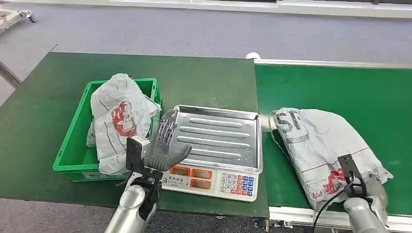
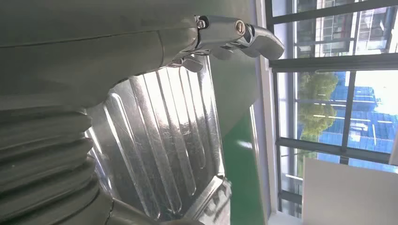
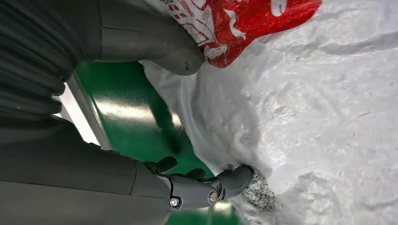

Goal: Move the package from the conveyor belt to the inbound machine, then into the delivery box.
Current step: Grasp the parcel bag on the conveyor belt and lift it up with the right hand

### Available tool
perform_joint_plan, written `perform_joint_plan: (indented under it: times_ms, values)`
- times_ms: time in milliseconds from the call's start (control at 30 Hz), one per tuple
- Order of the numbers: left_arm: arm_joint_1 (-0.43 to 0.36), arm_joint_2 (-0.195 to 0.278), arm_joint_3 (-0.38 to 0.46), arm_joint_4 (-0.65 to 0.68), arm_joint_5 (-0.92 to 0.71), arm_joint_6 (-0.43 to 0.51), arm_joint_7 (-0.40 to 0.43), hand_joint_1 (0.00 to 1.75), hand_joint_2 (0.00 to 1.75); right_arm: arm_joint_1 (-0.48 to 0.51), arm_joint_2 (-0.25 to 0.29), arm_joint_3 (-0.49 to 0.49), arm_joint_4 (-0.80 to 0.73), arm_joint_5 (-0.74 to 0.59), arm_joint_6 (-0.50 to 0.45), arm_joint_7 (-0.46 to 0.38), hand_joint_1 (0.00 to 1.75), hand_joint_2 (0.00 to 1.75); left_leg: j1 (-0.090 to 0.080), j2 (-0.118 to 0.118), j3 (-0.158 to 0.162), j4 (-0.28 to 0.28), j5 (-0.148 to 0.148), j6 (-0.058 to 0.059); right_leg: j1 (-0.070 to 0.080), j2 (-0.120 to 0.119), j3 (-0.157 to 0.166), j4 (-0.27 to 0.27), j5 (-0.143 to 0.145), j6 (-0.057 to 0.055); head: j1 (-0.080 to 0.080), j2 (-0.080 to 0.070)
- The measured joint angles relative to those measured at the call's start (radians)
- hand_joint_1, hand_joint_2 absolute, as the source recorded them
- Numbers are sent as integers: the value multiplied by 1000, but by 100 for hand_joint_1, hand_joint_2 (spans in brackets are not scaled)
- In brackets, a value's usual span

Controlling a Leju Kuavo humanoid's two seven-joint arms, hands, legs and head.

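Nearest, the right hand pinches the near corner of one soft, crinkly bag lying on the belt; it looks light and slippery, best gripped by gathered plastic. The left hand hangs spread and released over one scale. Beyond, one green crate on the worktop holds two bags.
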Motion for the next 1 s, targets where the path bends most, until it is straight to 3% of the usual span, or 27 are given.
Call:
perform_joint_plan:
  times_ms: [200,367,500,800,1000]
  values:
    - [-16,0,-1,12,3,-6,-5,0,175,-21,4,0,14,29,115,-49,0,175,0,7,3,0,-2,1,1,6,4,0,1,1,0,0]
    - [-18,-1,-1,15,2,-10,-8,0,175,-25,15,-3,17,38,106,-159,3,175,0,11,2,0,-4,0,1,11,7,0,1,0,0,0]
    - [-21,-3,-1,19,0,-14,-11,0,175,-25,38,-12,18,34,69,-261,175,175,0,10,5,0,-1,0,1,9,5,0,2,0,0,0]
    - [-28,-5,-1,40,-8,-12,-24,0,175,-46,104,-68,11,-73,32,-517,175,175,0,7,2,0,2,0,1,6,1,0,3,0,0,0]
    - [-29,-4,-1,48,-10,-4,-33,0,175,-67,152,-72,-26,-113,14,-601,175,175,0,7,1,0,2,0,1,6,0,0,3,0,0,0]
